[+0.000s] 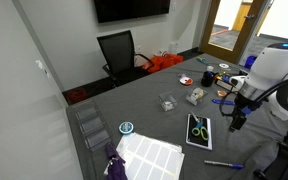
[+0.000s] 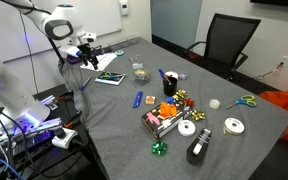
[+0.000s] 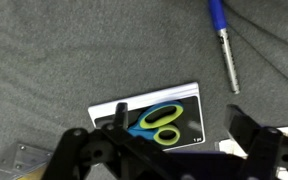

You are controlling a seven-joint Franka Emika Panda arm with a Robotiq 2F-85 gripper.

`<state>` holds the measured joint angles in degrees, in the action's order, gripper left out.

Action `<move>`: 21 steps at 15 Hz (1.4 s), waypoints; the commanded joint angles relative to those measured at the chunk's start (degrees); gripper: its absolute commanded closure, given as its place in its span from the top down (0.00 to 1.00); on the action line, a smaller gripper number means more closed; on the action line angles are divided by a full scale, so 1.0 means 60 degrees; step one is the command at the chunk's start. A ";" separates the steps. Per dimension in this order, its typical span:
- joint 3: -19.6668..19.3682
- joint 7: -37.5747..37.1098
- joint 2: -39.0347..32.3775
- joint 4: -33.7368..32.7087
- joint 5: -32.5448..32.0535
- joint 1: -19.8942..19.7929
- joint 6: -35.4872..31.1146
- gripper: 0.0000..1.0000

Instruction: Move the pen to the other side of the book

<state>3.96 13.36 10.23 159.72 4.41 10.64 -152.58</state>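
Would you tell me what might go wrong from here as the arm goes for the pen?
The open gripper sits over the book, not the pen; lowering here would likely strike the book. The pen is slim and lies flat, so closing on it may nudge or roll it instead of gripping it.

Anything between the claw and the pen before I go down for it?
Nothing visible blocks it. The claw hangs open near the book. The pen lies apart from the book on the grey tabletop, with nothing on top of it.
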 commanded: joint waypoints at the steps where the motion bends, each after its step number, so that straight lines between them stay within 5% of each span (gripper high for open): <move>1: 0.0056 0.0051 -0.0150 -0.0008 0.0181 0.0026 0.0000 1.00; 7: 0.0079 0.0031 -0.0223 -0.0065 0.0196 0.0042 0.0000 1.00; 13: 0.0430 -0.1229 -0.1404 -0.0316 -0.1108 -0.0105 0.0577 1.00; 21: 0.0894 -0.1825 -0.4092 -0.1858 0.0014 0.0044 0.0641 1.00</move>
<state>8.43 5.05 -7.17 154.02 4.11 11.39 -150.07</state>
